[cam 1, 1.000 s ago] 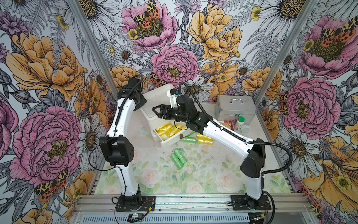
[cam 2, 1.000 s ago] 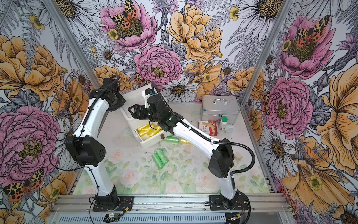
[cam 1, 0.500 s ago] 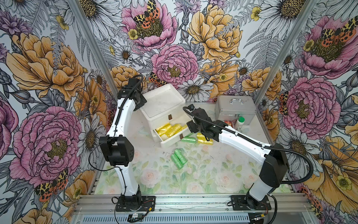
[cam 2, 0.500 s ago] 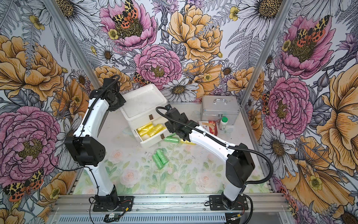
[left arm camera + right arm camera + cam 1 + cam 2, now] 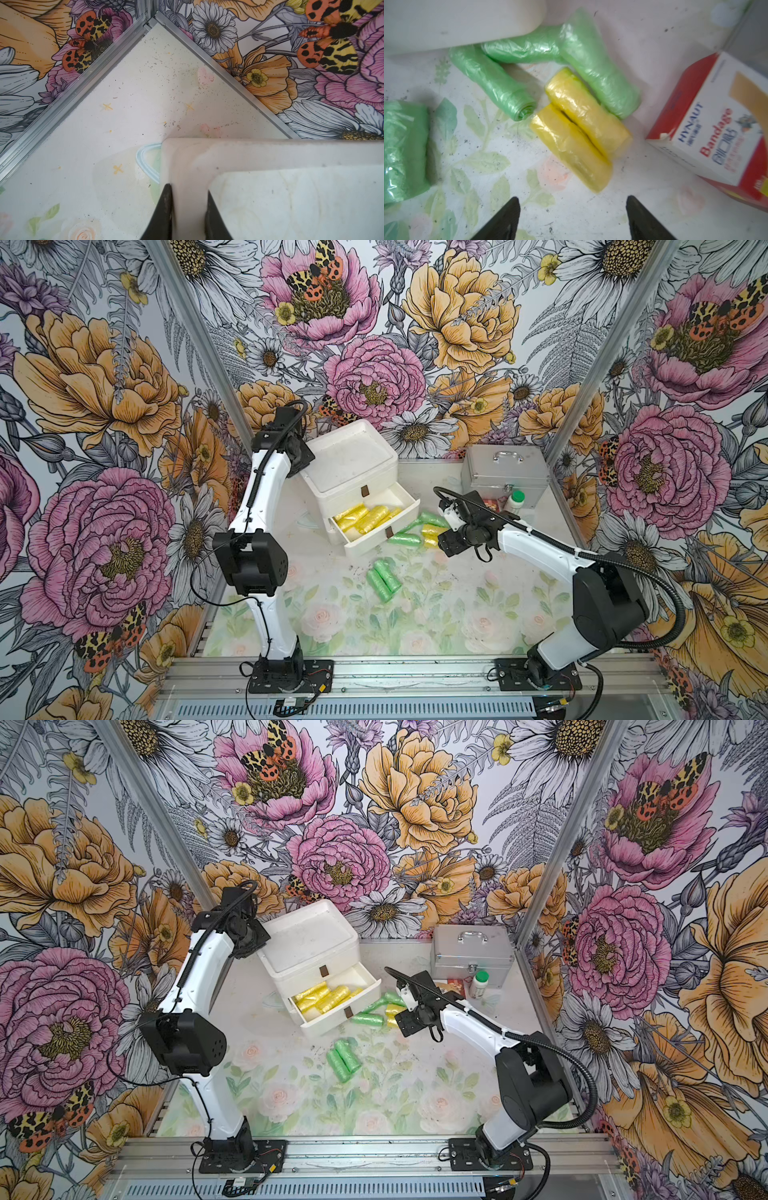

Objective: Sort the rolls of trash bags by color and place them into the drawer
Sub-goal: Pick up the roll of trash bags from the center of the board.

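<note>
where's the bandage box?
In both top views the bandage box sits on the robot's right, in front of the silver case, beside the white bottle.

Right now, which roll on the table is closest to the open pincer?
The yellow roll just ahead of the right pincer, the nearer of two touching yellow ones. The green rolls lie farther off, toward the drawer.

Lab robot booth: floral-print walls (image 5: pixel 374 364), aluminium mounting rail (image 5: pixel 415 674)

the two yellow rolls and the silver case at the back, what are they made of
Two yellow crinkly rolls: thin glossy plastic film, judging by wrinkles and glints. Silver box-shaped case: probably aluminium, matte brushed sheen, with metal handle.
</note>
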Controlling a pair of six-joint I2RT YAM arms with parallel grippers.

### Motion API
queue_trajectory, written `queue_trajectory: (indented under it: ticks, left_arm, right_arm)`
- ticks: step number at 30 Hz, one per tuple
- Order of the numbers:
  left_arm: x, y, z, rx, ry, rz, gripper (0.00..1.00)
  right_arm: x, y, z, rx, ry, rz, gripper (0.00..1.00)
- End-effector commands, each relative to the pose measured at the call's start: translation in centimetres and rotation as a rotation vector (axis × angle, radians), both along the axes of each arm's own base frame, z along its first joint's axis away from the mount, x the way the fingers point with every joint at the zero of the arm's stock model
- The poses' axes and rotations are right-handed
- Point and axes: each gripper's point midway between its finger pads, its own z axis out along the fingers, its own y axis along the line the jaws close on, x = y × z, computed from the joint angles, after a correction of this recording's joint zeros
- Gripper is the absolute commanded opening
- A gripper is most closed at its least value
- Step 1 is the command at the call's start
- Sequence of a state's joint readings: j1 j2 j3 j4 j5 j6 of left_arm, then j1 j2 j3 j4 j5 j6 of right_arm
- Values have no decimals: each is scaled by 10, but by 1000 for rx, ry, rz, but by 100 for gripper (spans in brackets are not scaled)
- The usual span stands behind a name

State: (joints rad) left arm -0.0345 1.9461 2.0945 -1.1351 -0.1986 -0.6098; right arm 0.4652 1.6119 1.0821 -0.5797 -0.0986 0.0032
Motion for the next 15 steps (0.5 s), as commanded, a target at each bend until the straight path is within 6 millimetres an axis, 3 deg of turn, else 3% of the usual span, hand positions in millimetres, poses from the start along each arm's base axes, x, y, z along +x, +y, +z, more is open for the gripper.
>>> queue_trajectory:
  ticks: [1, 6, 11, 15]
  left_arm:
    - [-3, -74, -79, -365, 208, -60, 0]
    - [-5, -72, -81, -360, 211, -57, 0]
    - [-6, -72, -81, -362, 215, -60, 0]
    - [-6, -67, -79, -362, 209, -53, 0]
  right_arm:
    - [-5, 13, -16, 25, 57, 89, 79]
    - [9, 19, -27, 7, 58, 118, 77]
    - [27, 28, -22, 9, 13, 122, 75]
    - [27, 32, -13, 28, -2, 134, 74]
